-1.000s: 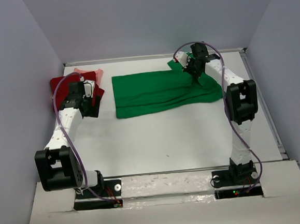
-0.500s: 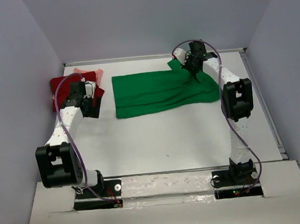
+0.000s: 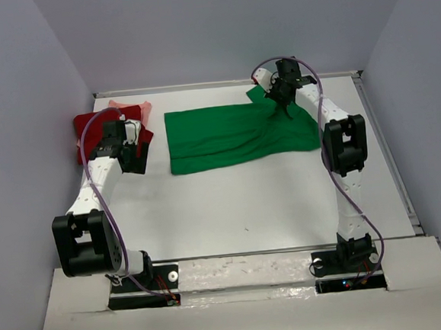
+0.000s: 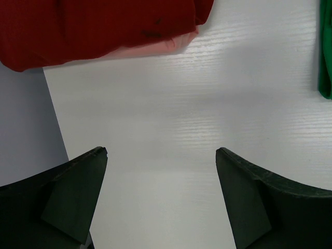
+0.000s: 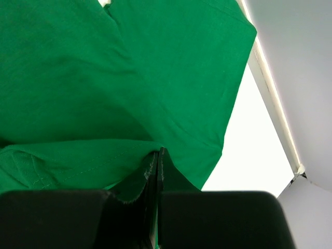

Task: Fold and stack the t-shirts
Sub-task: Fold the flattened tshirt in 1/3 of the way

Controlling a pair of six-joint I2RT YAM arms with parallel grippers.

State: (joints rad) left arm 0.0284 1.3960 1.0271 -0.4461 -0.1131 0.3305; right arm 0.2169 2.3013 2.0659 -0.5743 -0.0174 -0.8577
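The green shirt is lying spread out across the far middle of the tabletop, with its right side wrinkling toward the back corner. The right end effector is gripping this shirt near its far right edge, its jaws closing tight on a stitched fold of cloth. The red shirt is sitting bunched at the far left, lying over the pink shirt, whose edge is peeking out from under it. The left end effector is hovering over bare tabletop just beside that pile, its jaws standing wide apart and holding nothing. A strip of bare tabletop is separating the pile from the green shirt.
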